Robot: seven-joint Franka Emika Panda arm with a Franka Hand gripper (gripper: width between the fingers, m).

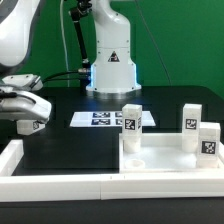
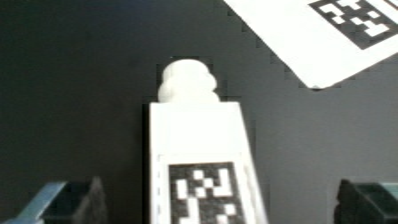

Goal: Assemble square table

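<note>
White leg [image 2: 199, 140] lies between the open pincer's [image 2: 222, 200] fingers [image 2: 63, 200], untouched.

White tabletop [image 1: 165, 160] lies flat; three tagged legs [image 1: 131, 122] stand upright on it; fourth leg [image 2: 199, 150] lies flat.

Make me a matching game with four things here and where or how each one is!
Things:
1 marker board
2 end effector
3 tabletop
4 lying leg

Place or state:
A wide open
B flat, in front of the robot's base
C front, exterior view's right
D between the jaws

Pairs: 1-B, 2-A, 3-C, 4-D
</note>
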